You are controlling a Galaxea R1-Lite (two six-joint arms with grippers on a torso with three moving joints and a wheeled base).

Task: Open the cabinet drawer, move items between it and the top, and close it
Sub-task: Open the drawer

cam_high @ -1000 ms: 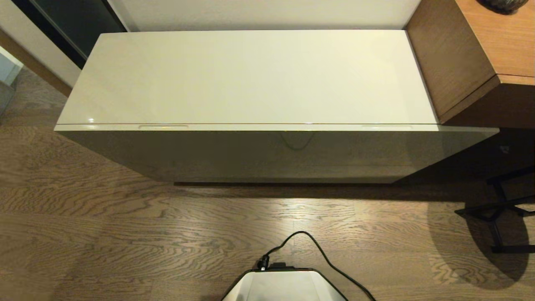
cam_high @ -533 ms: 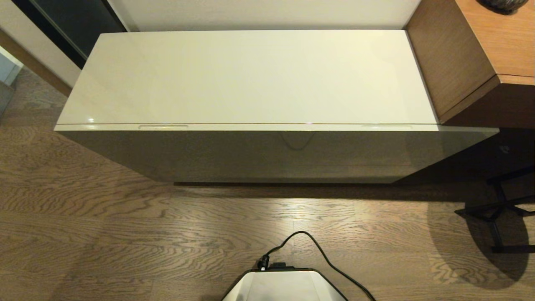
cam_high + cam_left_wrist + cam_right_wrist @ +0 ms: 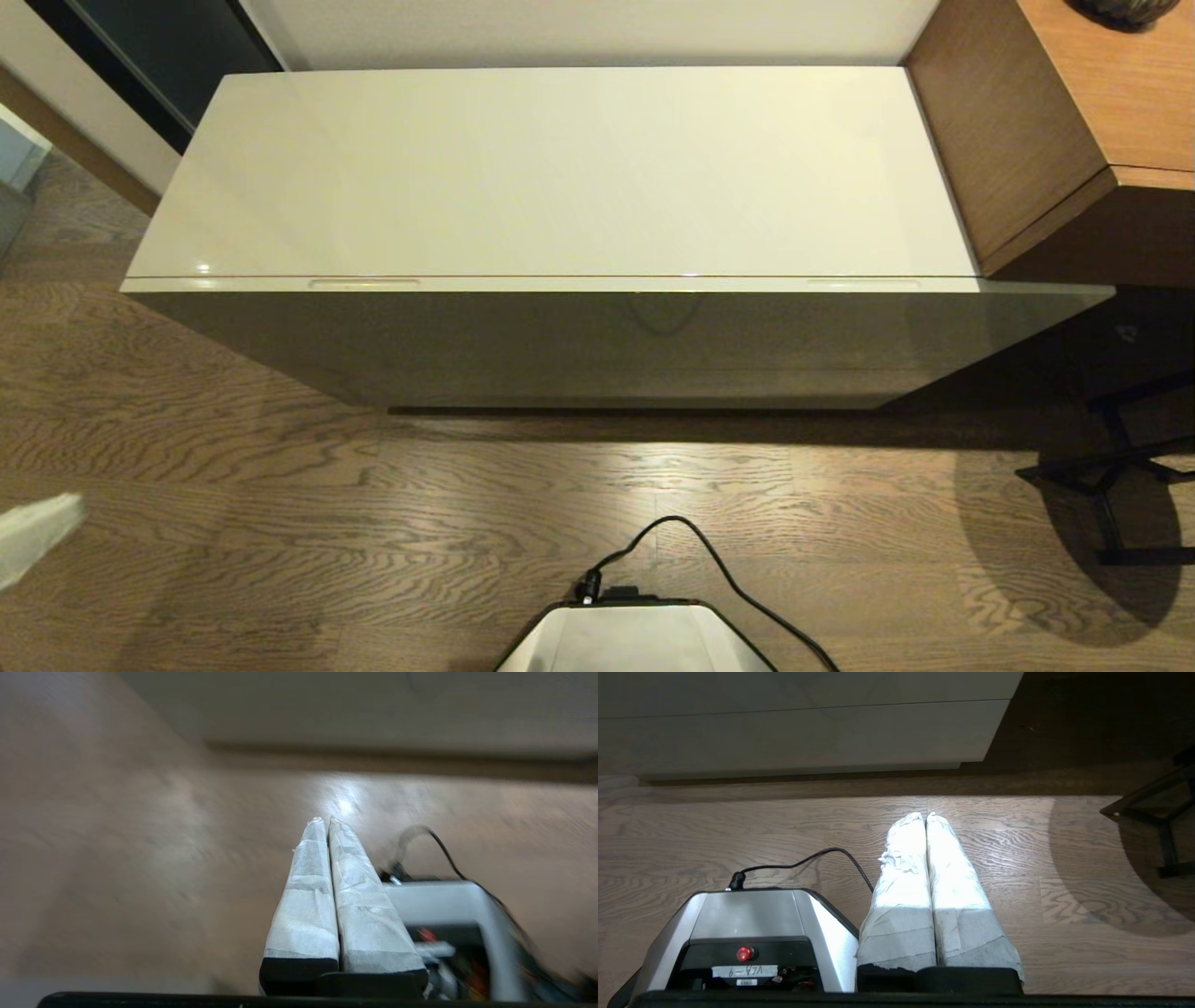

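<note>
The cream-white top (image 3: 560,168) lies bare. Below its front edge, the cabinet drawer (image 3: 597,345) is pushed in, its rim showing two long oval slots (image 3: 364,283). No white packet shows in any view. My left gripper (image 3: 37,539) enters the head view at the lower left, low over the floor and far from the cabinet; in its wrist view the left gripper (image 3: 325,820) is shut with nothing between its taped fingers. My right gripper (image 3: 926,815) is shut and empty above the floor beside the robot base, outside the head view, with the cabinet front (image 3: 803,732) ahead of it.
A brown wooden furniture piece (image 3: 1074,121) abuts the cabinet's right end. A black stand's legs (image 3: 1111,467) rest on the floor at the right. The robot base (image 3: 635,639) with a black cable (image 3: 719,565) sits at the bottom centre. Wood floor lies between base and cabinet.
The white tip of my left gripper has come into the head view at the lower left. The cabinet and drawer look the same.
</note>
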